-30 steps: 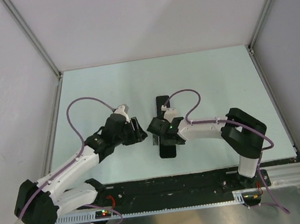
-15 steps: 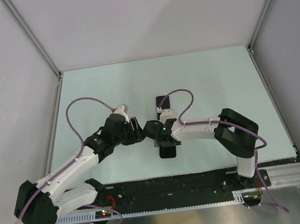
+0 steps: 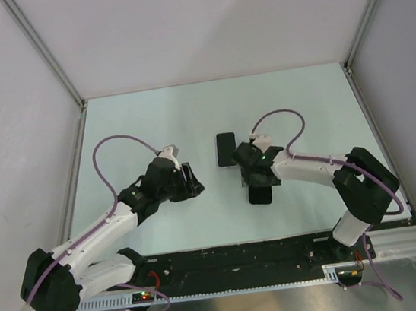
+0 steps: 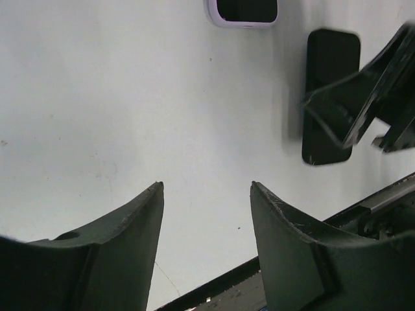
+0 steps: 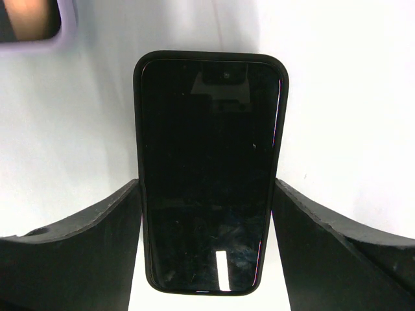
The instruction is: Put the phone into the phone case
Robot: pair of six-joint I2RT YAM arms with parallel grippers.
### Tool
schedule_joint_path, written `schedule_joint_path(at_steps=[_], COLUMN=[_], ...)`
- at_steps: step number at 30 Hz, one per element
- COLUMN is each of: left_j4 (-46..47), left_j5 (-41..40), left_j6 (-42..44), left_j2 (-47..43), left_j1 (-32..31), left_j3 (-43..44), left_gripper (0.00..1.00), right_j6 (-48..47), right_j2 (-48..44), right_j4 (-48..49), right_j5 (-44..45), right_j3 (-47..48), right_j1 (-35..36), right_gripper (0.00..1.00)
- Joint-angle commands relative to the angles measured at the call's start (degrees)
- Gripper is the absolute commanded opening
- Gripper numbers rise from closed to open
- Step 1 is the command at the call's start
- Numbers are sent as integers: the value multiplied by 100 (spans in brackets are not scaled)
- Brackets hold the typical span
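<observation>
No text, label, brand, number or sign can be read anywhere, neither on the phone with its dark screen, nor on the case, nor on the tabletop.

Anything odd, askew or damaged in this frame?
Nothing stands out. The black phone lies flat, held by its long edges in the right gripper, and the lilac case lies flat beside it, apart.

phone sits between both fingers, seemingly gripped; lilac case upper left
</observation>
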Motion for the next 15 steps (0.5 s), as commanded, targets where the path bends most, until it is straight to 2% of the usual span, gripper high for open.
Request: schedule_joint_path(at_steps=[1, 6, 15], left_j4=[107, 110, 107], left_j5=[105, 97, 46], left_j6=[142, 97, 71], left_j2=[-37, -91, -150], left_j1=[49, 45, 48], left_j3=[11, -47, -91], left_gripper=[61, 61, 61], right_j6=[-908, -1612, -2176], right_j2=[-259, 205, 1244], right_j4=[946, 1411, 1334], right_j5=[-370, -691, -685], right_j3=[92, 609, 1787], right_j1=[-768, -1529, -1827], right_gripper=[31, 32, 32])
